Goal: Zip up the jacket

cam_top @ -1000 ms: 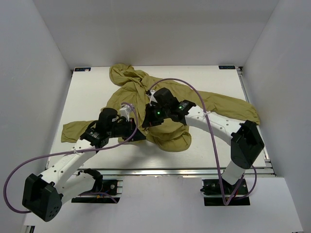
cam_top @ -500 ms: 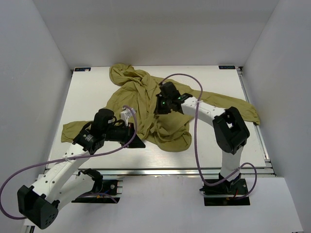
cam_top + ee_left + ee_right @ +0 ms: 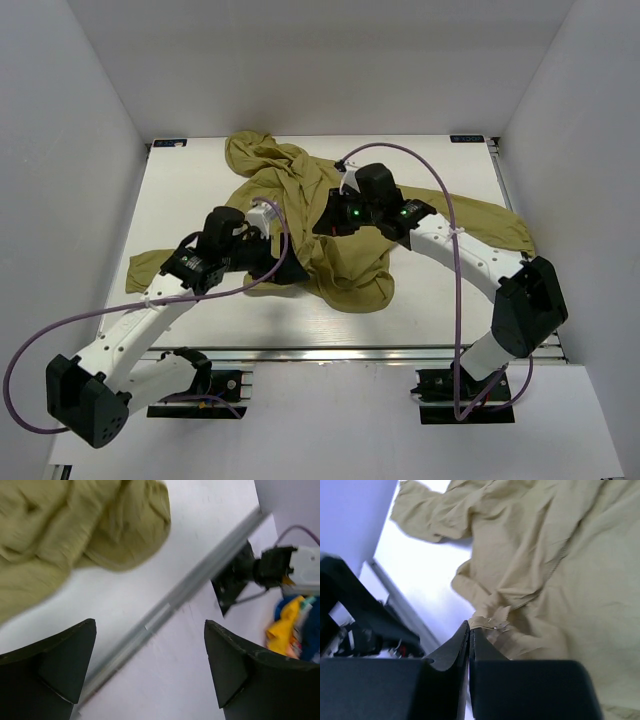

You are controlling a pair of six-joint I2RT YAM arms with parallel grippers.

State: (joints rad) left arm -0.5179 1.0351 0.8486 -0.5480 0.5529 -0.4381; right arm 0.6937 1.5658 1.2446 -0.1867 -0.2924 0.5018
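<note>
The olive jacket (image 3: 300, 195) lies crumpled on the white table (image 3: 190, 190), hood at the back and sleeves spread left and right. My right gripper (image 3: 322, 224) hovers over its front. In the right wrist view this gripper (image 3: 470, 626) is shut, with the zipper pull (image 3: 495, 625) and a bit of olive tape pinched at its tips. My left gripper (image 3: 283, 268) sits at the jacket's lower left edge. Its jaws (image 3: 149, 624) stand wide open over bare table, and a bunched fold of jacket (image 3: 75, 525) lies beyond them.
The table's metal front rail (image 3: 165, 610) runs diagonally just past the left fingers, with the right arm's base mount (image 3: 235, 580) and some colourful clutter (image 3: 287, 625) beyond it. White walls enclose the table on three sides. One sleeve (image 3: 490, 215) reaches toward the right edge.
The left gripper has opened and let go of the jacket's lower edge. The right gripper, still shut, has moved away from the near edge along the jacket front.
</note>
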